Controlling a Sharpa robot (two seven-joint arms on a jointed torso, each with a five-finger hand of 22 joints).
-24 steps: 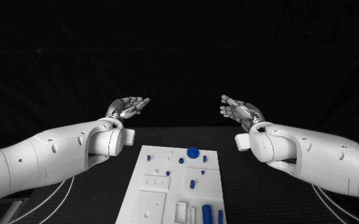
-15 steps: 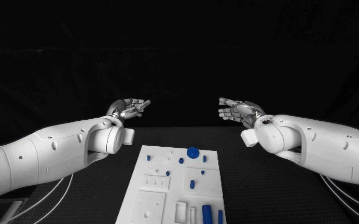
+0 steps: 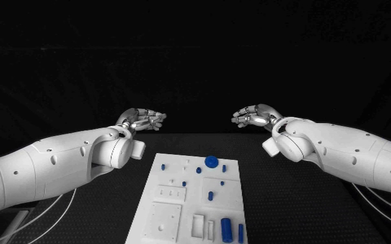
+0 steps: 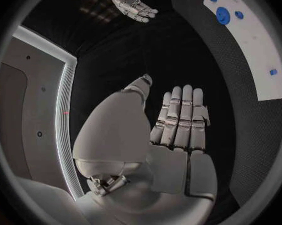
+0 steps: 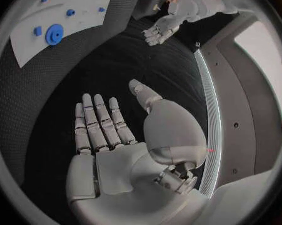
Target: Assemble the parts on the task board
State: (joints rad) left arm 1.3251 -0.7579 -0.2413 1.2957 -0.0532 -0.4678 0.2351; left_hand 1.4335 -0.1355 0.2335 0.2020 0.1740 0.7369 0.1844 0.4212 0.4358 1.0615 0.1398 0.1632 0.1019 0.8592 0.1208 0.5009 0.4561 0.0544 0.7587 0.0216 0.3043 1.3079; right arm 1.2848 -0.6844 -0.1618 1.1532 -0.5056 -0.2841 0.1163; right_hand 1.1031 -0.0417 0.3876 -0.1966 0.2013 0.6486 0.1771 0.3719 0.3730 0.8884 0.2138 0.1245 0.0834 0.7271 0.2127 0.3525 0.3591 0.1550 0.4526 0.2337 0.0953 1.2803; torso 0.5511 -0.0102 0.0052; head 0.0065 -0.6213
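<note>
The white task board (image 3: 175, 221) lies in the middle of the black table, with small blue parts on it. A round blue disc (image 3: 212, 161) sits near its far edge, and two blue cylinders (image 3: 226, 230) stand at its near right. My left hand (image 3: 143, 119) hovers beyond the board's far left corner, fingers apart and holding nothing. My right hand (image 3: 254, 116) hovers beyond the far right corner, also with nothing in it. The left wrist view has my left hand (image 4: 181, 120) flat with straight fingers; the right wrist view has my right hand (image 5: 103, 120) the same.
Black table surface (image 3: 302, 210) surrounds the board on both sides. White cables (image 3: 49, 224) hang under my left arm. Several small blue pegs (image 3: 198, 170) dot the board's far half, and white blocks (image 3: 198, 227) sit at its near end.
Both hands have closed a little, and the right one has dropped a little. The camera has tilted slightly, showing more of the board.
</note>
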